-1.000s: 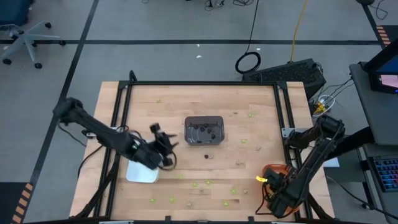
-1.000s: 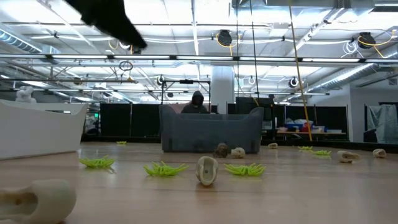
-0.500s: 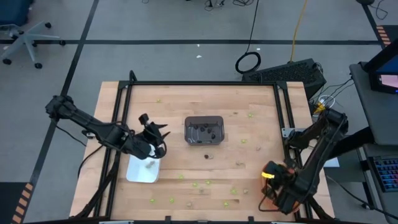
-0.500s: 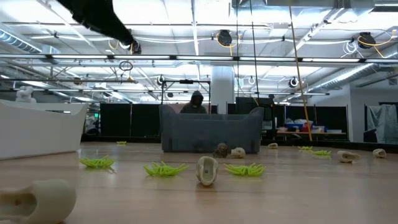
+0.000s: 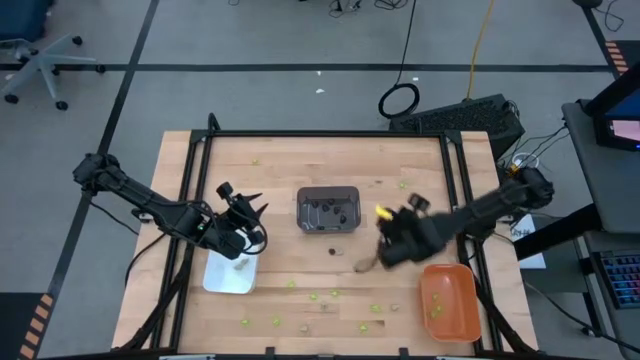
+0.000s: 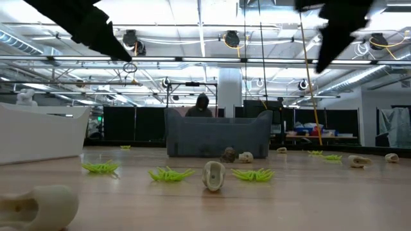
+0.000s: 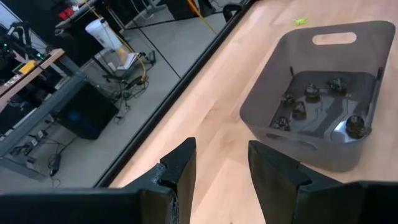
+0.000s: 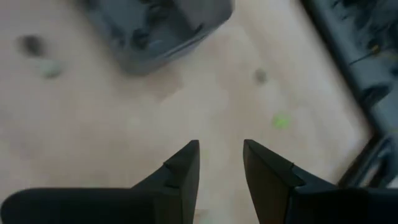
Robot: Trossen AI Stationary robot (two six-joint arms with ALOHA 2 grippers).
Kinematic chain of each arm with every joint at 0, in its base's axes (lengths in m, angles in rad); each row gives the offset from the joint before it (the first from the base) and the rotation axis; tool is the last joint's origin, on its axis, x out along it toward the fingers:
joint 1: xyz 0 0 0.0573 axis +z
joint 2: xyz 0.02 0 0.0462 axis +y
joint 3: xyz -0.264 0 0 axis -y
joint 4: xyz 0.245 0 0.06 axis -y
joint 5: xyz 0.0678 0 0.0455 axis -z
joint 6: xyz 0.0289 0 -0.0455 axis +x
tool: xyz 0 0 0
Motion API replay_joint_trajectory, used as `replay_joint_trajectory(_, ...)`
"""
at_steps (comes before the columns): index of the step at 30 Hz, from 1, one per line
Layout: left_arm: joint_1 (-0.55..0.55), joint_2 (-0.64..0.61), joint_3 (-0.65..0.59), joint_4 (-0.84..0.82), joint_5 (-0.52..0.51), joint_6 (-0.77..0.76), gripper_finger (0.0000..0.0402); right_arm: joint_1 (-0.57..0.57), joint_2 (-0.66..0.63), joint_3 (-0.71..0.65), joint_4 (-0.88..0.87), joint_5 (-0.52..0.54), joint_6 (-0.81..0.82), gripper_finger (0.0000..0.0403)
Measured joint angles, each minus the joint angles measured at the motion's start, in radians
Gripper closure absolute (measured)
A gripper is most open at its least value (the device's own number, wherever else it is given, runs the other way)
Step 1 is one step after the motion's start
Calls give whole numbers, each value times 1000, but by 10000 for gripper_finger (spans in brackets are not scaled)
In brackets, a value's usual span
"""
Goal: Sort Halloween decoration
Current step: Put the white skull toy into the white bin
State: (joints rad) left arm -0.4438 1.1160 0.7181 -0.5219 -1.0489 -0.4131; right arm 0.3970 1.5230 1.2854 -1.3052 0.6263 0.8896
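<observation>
The Halloween decoration lies scattered over the wooden table: lime-green trinkets (image 5: 313, 296), tan ones (image 5: 391, 226) and a dark one (image 5: 334, 251). Dark ones sit in the grey tray (image 5: 328, 209), green ones in the orange tray (image 5: 447, 300), and a tan one (image 5: 240, 265) in the white tray (image 5: 228, 275). My left gripper (image 5: 243, 203) hangs open above the table just beyond the white tray's far end, its fingers (image 7: 180, 168) bare. My right gripper (image 5: 375, 258) hovers open over the table to the right of the grey tray, with nothing between its fingers (image 8: 186, 165).
Black rails (image 5: 200, 170) run along the table's left, far and right sides. Green trinkets (image 6: 170, 174) and a tan one (image 6: 214, 176) lie in front of the grey tray (image 6: 218, 135) in the low view, and a large tan piece (image 6: 38, 206) sits near the camera.
My right gripper has swung up and away from the orange tray at the near right corner, toward the table's middle, turning as it went. My left gripper has drawn back from over the white tray toward the far edge, and a tan trinket now shows in that tray.
</observation>
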Motion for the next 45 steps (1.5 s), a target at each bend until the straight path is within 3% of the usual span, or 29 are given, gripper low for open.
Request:
replay_joint_trajectory(6, 1, 0, 0, 8, -5, 11, 256, -311, 0, 0, 182, -51, -510, 293)
replay_joint_trajectory(13, 6, 0, 0, 11, -4, 27, 256, -676, 2, 0, 400, -350, -878, 287)
replay_joint_trajectory(18, 6, 0, 0, 13, 1, 26, 256, -832, 8, -60, 506, -527, -1060, 255)
replay_joint_trajectory(23, 6, 0, 0, 17, 1, 27, 256, -905, 9, -156, 567, -550, -1114, 226)
replay_joint_trajectory(31, 6, 0, 0, 22, 3, 26, 256, -897, 9, -333, 768, -602, -1222, 200)
replay_joint_trajectory(45, 6, 0, 0, 39, 5, 30, 256, -900, 10, -440, 921, -517, -1190, 203)
